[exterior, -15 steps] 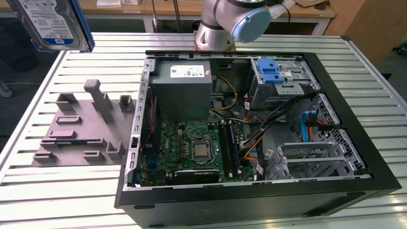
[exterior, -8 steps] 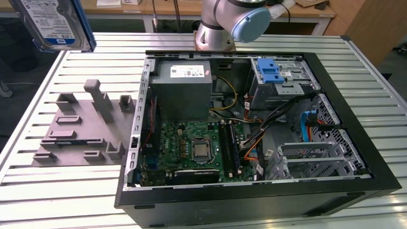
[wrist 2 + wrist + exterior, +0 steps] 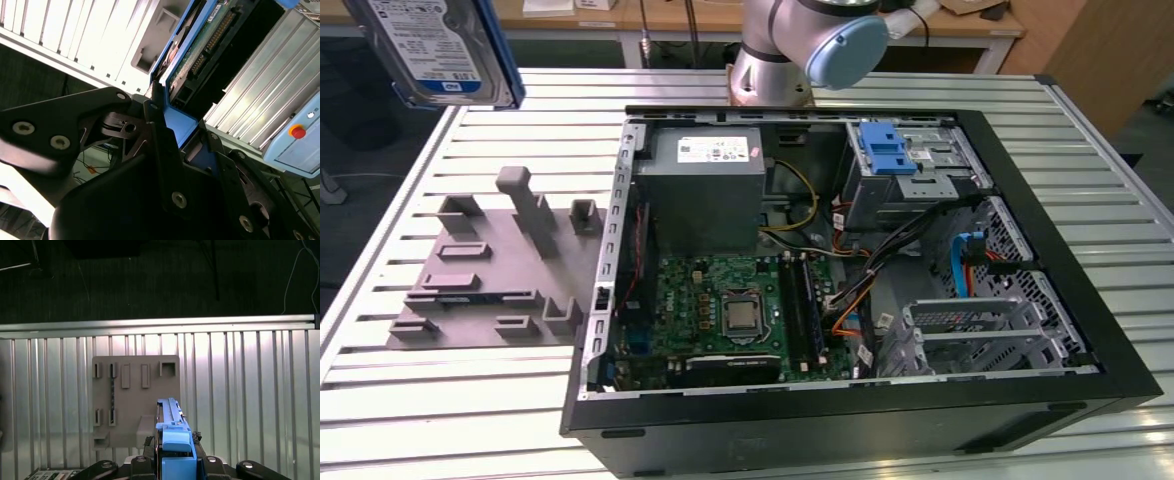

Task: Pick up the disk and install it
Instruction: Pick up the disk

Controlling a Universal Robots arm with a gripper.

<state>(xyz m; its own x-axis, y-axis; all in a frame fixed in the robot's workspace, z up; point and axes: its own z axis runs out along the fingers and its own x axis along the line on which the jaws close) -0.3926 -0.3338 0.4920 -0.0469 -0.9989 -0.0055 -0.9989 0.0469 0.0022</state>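
The disk [image 3: 434,50], a silver drive with a white-and-blue label in a blue carrier, hangs high above the table at the exterior view's far left. In the first wrist view the disk [image 3: 174,432] shows edge-on, and my gripper [image 3: 175,462] is shut on its blue carrier from both sides. The second wrist view shows the disk [image 3: 200,47] from its green circuit-board side, with my gripper [image 3: 187,137] clamped on the blue carrier end. Below the disk lies the grey fixture plate [image 3: 135,400].
The open computer case [image 3: 1067,300] lies on the slatted metal table [image 3: 454,400], with a drive cage and its blue latch [image 3: 887,150] at the far side. The grey fixture plate [image 3: 494,260] sits left of the case. The arm's base [image 3: 787,50] stands behind the case.
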